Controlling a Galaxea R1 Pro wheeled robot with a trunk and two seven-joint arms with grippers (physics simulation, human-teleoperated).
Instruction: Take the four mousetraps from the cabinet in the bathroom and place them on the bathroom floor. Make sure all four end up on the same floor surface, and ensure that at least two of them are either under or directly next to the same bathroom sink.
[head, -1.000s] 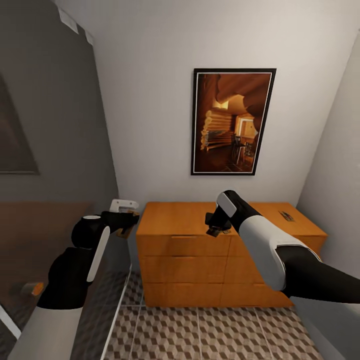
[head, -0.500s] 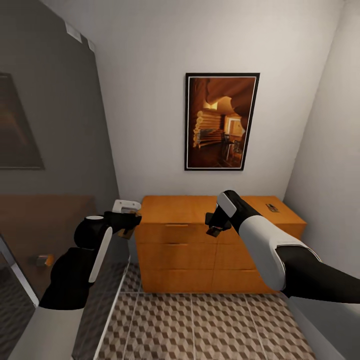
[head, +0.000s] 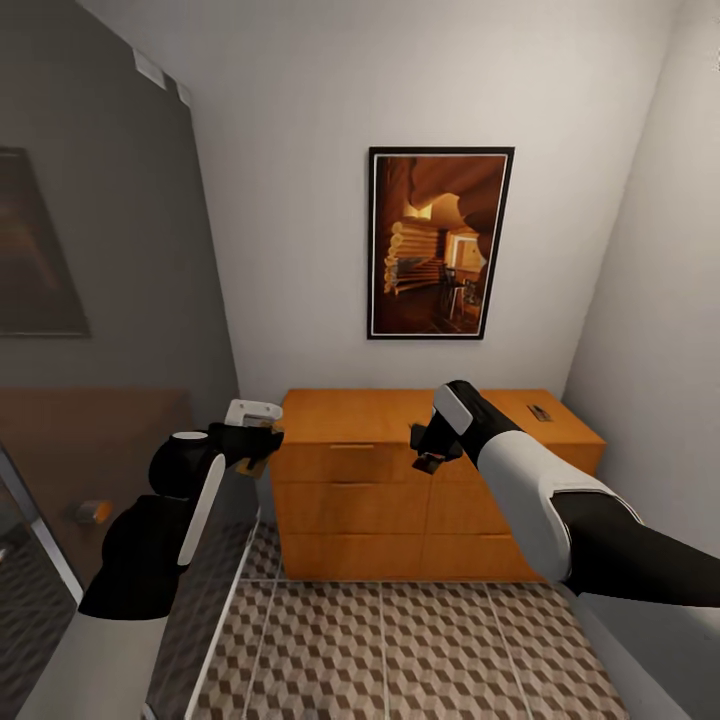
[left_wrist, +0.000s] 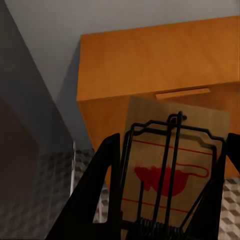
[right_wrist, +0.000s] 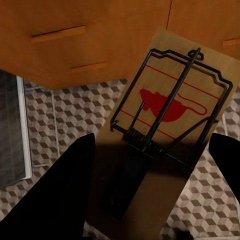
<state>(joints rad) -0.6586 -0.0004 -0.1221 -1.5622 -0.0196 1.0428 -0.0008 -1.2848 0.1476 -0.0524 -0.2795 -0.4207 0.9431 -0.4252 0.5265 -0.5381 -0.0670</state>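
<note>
Since a second ago the whole head view has shifted, so the camera has moved: the cabinet now sits a little further off and more of the bathroom floor shows in front of it, while both arms hold the same pose within the view.

Each claw has a mousetrap clamped between its fingers. The left claw is level with the cabinet's top edge, just off its left corner, closed on a mousetrap; in the left wrist view the tan board with its red spot and dark wire bar lies between the two black fingers, with the cabinet's top and upper drawer beyond it. The right claw hovers in front of the cabinet's top drawer, closed on a second mousetrap; in the right wrist view that board is tilted above the cube-patterned tiles and the cabinet's drawer fronts.

Beyond the right claw, on the cabinet's top near its far right corner, lies one more small mousetrap, well apart from both claws. A framed picture hangs on the wall above the cabinet. Beside the left claw stands the dark glass shower enclosure
</note>
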